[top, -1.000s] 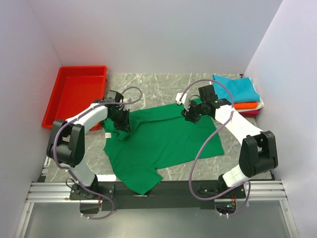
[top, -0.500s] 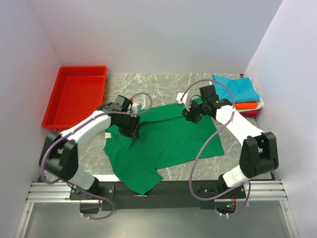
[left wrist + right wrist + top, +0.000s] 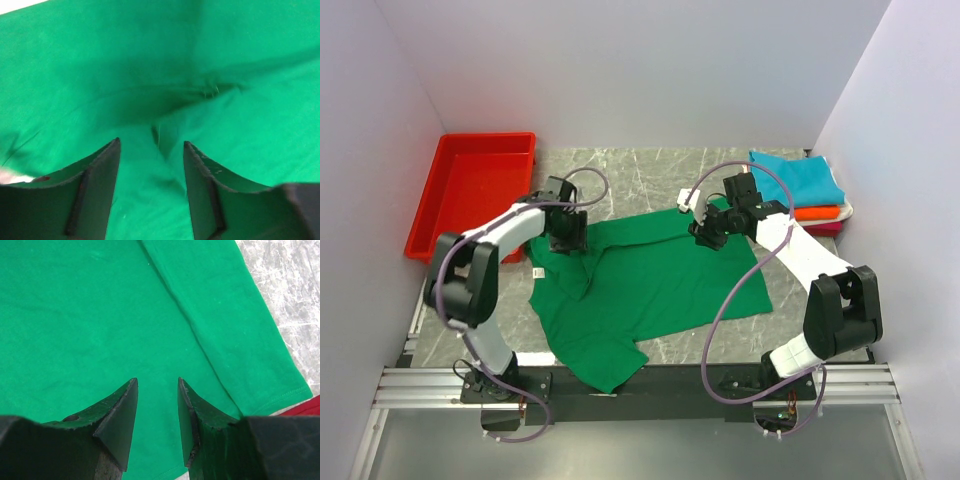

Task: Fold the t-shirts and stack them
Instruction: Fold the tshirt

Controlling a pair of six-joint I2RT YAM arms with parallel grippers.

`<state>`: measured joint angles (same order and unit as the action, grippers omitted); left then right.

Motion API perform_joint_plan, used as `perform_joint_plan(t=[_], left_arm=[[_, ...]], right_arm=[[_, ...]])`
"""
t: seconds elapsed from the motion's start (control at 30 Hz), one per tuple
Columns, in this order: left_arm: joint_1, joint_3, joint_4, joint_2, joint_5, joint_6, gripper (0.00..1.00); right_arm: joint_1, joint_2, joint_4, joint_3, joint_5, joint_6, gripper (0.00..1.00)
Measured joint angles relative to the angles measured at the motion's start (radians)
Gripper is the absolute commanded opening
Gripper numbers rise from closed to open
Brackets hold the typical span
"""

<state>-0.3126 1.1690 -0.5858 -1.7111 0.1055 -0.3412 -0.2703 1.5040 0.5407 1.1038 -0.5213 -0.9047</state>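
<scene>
Left claw (image 3: 567, 236) parted, gripping nothing, right over a puckered ridge of the green t-shirt (image 3: 655, 285) near its left shoulder, contact unclear. Right claw (image 3: 708, 236) narrowly parted, empty, low over the shirt's far edge. Shirt lies spread on the marble worktop (image 3: 640, 175). Teal shirt (image 3: 800, 178) folded atop orange shirt (image 3: 817, 212) far right; red tray (image 3: 480, 190) far left

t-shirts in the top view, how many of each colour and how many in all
green t-shirt: 1
teal t-shirt: 1
orange t-shirt: 1
white t-shirt: 1
red t-shirt: 1
total: 5
</scene>
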Motion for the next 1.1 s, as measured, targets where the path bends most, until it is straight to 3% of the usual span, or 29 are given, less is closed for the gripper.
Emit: perform_joint_plan(t=[0.07, 0.3, 0.37, 0.57, 0.7, 0.8, 1.1], left_arm=[[0.0, 0.023, 0.003, -0.048, 0.006, -0.005, 0.52], [0.0, 0.075, 0.026, -0.113, 0.098, -0.015, 0.06], [0.0, 0.076, 0.03, -0.113, 0.136, -0.014, 0.01], [-0.001, 0.054, 0.051, -0.095, 0.277, -0.01, 0.02], [-0.029, 0.01, 0.05, -0.055, 0.362, 0.012, 0.28], [-0.075, -0.008, 0.037, -0.044, 0.414, 0.034, 0.38], [-0.14, -0.019, 0.015, -0.013, 0.5, 0.067, 0.42]], right_arm=[[0.0, 0.0, -0.001, -0.001, 0.0, 0.0, 0.45], [0.003, 0.0, -0.002, -0.016, -0.004, 0.0, 0.45], [0.007, 0.0, -0.003, -0.016, -0.005, 0.0, 0.45], [0.016, 0.0, -0.003, -0.016, -0.007, 0.001, 0.45], [0.024, 0.0, -0.002, -0.016, -0.007, 0.001, 0.45], [0.029, 0.0, -0.002, -0.016, -0.003, 0.001, 0.45], [0.08, 0.01, 0.013, 0.013, 0.01, 0.006, 0.45]])
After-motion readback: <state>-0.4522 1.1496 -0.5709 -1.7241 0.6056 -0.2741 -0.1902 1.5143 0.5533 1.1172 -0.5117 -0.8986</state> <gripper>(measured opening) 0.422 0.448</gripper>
